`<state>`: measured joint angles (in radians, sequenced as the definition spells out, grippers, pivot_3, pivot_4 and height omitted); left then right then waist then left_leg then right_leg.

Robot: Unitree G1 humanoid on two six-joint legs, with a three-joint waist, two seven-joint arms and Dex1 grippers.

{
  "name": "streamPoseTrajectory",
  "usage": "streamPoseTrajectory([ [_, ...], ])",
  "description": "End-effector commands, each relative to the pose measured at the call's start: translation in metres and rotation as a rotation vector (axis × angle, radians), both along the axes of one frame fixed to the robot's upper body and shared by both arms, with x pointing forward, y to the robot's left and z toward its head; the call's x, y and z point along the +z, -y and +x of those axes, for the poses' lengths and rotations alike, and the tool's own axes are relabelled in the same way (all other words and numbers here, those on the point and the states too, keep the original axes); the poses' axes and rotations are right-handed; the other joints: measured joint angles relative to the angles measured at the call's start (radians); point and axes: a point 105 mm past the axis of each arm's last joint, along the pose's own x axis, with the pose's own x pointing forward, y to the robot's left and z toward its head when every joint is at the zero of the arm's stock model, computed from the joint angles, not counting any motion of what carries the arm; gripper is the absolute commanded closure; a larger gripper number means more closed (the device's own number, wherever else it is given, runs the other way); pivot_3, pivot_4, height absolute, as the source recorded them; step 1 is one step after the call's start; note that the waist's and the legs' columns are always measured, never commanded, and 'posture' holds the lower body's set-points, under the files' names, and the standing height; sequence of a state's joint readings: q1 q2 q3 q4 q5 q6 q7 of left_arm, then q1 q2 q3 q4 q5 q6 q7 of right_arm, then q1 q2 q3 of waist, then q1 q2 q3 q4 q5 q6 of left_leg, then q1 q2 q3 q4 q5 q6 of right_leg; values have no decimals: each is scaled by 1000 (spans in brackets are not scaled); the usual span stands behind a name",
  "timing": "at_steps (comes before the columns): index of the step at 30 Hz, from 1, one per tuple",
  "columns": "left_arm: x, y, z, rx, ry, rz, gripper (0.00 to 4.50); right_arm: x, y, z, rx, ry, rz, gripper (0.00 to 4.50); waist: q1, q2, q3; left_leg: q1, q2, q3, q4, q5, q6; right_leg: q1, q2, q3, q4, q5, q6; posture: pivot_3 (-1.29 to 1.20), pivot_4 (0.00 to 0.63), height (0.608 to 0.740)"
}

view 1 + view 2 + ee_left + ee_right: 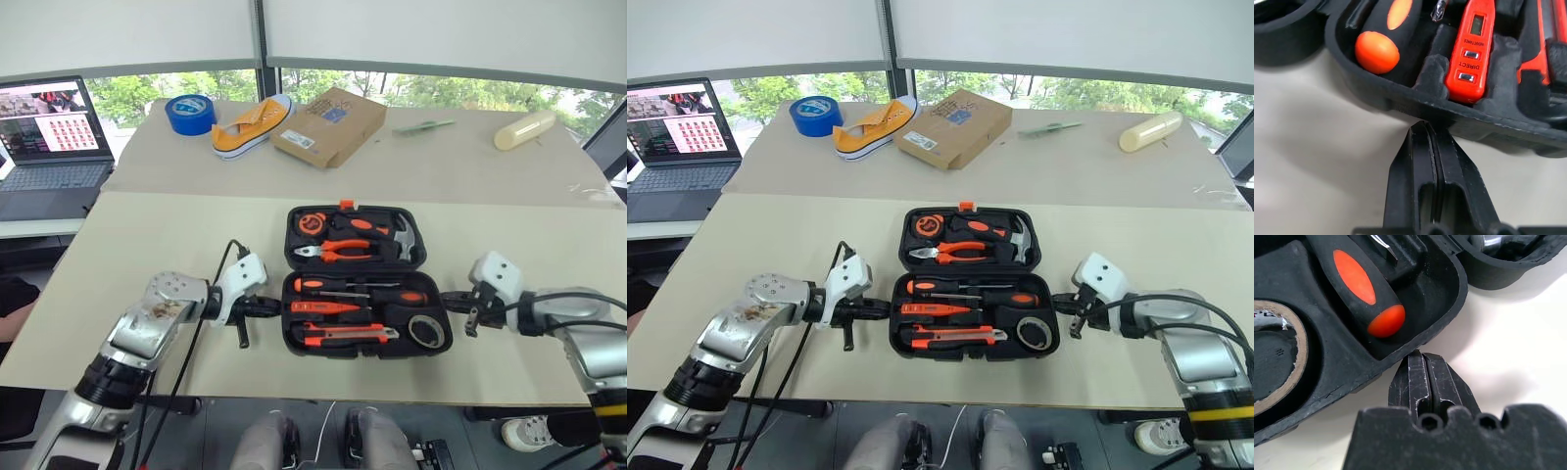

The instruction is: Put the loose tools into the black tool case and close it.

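The black moulded-plastic hinged tool case (364, 279) lies open flat at the middle of the beige table (147, 245), its orange latch at the far edge. In the near half of the case sit two black-and-orange screwdrivers (358, 290), a slim orange tester screwdriver (1469, 49), an orange utility knife (348, 335) and a small dark grey tape roll (426, 330). The far half holds orange-handled pliers (338, 252) and what looks like a hammer (405, 238).

The left gripper (1426, 132) has its two black fingers pressed together, tips at the case's left wall, holding nothing. The right gripper (1419, 360) is likewise pinched closed and empty, tips against the case's right wall.
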<state>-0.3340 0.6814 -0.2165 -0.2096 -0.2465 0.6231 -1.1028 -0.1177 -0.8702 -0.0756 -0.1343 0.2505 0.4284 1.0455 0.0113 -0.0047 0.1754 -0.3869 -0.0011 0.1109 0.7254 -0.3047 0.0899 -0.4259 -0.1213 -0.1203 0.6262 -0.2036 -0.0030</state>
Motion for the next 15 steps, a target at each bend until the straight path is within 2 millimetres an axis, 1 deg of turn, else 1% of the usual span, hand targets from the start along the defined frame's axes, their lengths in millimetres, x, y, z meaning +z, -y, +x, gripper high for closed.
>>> streamPoseTrajectory([
  [1, 2, 14, -18, -79, -13, -37, 4438, 15, -20, -14, 96, 38, 47, 4500, 0, 0, 0, 0, 0, 0, 0, 0, 0, 0, 0, 0, 0, 0, 0, 0, 150, 731],
  [4, -9, 1, -22, -29, -16, 1, 4438, 10, -15, -22, 59, 27, 30, 4500, 1, 0, 0, 1, 0, 0, 0, 0, 0, 0, 0, 0, 0, 0, 0, 0, 150, 731],
  [8, -15, -18, -18, 50, 2, 50, 4438, 6, 4, -20, -27, 44, -19, 4500, 0, 1, -1, 3, 0, 1, -4, 0, 0, 1, -1, 1, 0, -1, -2, 0, 150, 731],
  [12, -20, -52, -18, 118, 14, 139, 4438, 9, 27, -21, -100, 51, -57, 4500, 0, 2, -1, 5, 0, 1, -5, 0, -1, 2, -1, 1, 0, -1, -2, 0, 150, 731],
  [15, -16, -75, -14, 182, 22, 177, 4438, 16, 41, -19, -152, 70, -68, 4500, -1, 2, -2, 8, 0, 2, -7, 0, -1, 2, -2, 2, 0, -2, -2, 0, 150, 731],
])
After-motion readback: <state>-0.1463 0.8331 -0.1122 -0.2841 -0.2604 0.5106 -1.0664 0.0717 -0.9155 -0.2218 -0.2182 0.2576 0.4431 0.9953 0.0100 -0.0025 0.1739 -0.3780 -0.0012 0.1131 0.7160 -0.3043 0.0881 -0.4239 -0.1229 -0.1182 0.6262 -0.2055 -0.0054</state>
